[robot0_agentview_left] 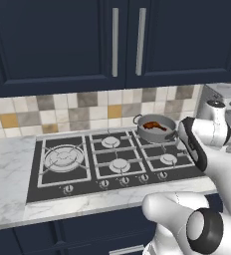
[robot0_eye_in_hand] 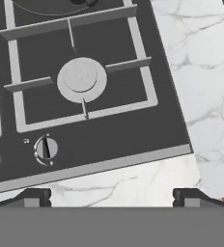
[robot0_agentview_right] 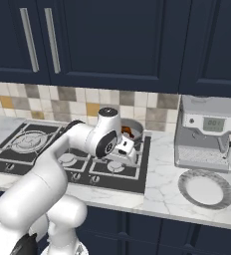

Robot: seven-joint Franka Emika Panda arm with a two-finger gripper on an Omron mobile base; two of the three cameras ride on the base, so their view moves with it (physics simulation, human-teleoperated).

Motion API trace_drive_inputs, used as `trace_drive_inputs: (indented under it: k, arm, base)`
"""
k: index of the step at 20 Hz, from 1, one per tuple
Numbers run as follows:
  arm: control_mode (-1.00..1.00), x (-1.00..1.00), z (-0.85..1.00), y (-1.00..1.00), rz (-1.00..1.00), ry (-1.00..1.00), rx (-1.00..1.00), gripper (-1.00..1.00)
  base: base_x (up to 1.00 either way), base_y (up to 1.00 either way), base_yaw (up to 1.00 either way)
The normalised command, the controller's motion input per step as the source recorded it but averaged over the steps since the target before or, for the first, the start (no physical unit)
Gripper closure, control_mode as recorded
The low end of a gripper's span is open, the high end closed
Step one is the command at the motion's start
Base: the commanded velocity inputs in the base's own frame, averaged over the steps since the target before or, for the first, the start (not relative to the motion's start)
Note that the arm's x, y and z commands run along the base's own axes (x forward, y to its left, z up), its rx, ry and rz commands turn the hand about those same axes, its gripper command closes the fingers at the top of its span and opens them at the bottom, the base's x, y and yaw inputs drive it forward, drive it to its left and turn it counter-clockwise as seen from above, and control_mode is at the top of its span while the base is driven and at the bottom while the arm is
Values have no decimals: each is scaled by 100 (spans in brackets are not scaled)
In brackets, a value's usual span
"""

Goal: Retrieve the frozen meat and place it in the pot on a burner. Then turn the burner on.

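My gripper (robot0_eye_in_hand: 112, 195) hangs with its jaws wide apart and nothing between them, its two dark fingertips (robot0_eye_in_hand: 34, 197) over the marble counter (robot0_eye_in_hand: 201, 96) just in front of the cooktop (robot0_eye_in_hand: 109, 140). Taking the cooktop as my landmark: I am at its front right corner, looking down on a round knob (robot0_eye_in_hand: 46, 148) on its front strip. Just behind that knob is a small round silver burner (robot0_eye_in_hand: 81, 79) under its grate, unlit and bare. From the left base view, the pot (robot0_agentview_left: 156, 128) sits on the cooktop's back right burner, one place behind the burner under me, and the frozen meat (robot0_agentview_left: 158, 125) lies inside it as a reddish-brown lump. The cooktop's big multi-ring burner (robot0_agentview_left: 63, 158) is at its far left. Right of the cooktop a white plate (robot0_agentview_right: 205, 189) lies on the counter, with a steel coffee machine (robot0_agentview_right: 206, 133) behind it. Behind the cooktop runs a tiled backsplash (robot0_agentview_left: 62, 112), and above that hang dark blue cabinets (robot0_agentview_left: 112, 40) with silver handles
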Motion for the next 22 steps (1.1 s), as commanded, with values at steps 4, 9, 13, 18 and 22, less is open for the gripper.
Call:
trace_drive_inputs:
  k: [4, 9, 13, 18, 22]
  arm:
    - [-100, 1, 0, 11, -5, 0, -1, -100]
    - [-100, 0, -1, 37, -1, 1, 0, -100]
    - [-100, 0, -4, 54, 0, 3, 0, -100]
    - [-100, 0, 0, 47, -3, 0, 0, -100]
    - [-100, 0, 0, 43, 0, 0, 0, -100]
  base:
    - [0, 0, 0]
    - [0, 0, 0]
    - [0, 0, 0]
    - [0, 0, 0]
    - [0, 0, 0]
